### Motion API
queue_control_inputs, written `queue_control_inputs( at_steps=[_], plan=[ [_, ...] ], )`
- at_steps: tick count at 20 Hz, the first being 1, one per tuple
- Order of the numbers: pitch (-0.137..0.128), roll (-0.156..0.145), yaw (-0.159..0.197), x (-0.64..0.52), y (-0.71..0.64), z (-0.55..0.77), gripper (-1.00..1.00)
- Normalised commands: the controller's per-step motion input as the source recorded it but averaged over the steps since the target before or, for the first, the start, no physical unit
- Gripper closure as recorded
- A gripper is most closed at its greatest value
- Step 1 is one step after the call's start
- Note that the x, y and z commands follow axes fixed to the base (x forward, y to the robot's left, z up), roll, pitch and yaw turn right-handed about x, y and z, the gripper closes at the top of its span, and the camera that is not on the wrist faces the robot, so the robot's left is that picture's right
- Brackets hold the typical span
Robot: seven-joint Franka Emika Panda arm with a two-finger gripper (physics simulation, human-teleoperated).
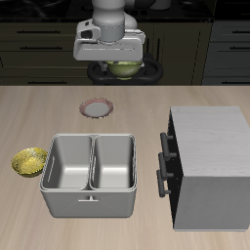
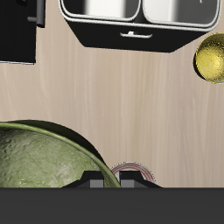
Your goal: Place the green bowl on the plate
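While the gripper point(image 1: 124, 70) hangs high above the table's far side, its fingers pinch the rim of the green bowl point(image 1: 125, 68), which is lifted clear of the wood. The plate point(image 1: 97, 107) lies on the table below it, a little nearer the front, just behind the grey double bin point(image 1: 90, 176). A small yellow bowl point(image 1: 29, 161) sits beside that bin.

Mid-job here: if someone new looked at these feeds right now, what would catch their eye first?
First the gripper, raised above the back of the table with the green bowl held in it, its mottled inside filling the lower left corner of the wrist view. Next the plate, bare on the table below and slightly forward of the bowl. Then the double-compartment metal bin near the front edge, with a small yellow bowl beside it.
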Motion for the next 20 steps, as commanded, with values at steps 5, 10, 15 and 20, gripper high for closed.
queue_control_inputs(
  at_steps=[5,10,15,20],
  plan=[
    [0.018,-0.006,-0.01,-0.19,-0.06,-0.18,1.0],
    [0.027,0.003,0.004,-0.22,-0.05,-0.24,1.0],
    [0.007,-0.034,-0.008,-0.17,-0.2,-0.12,1.0],
    [0.011,-0.042,-0.008,-0.17,-0.2,-0.11,1.0]
  ],
)
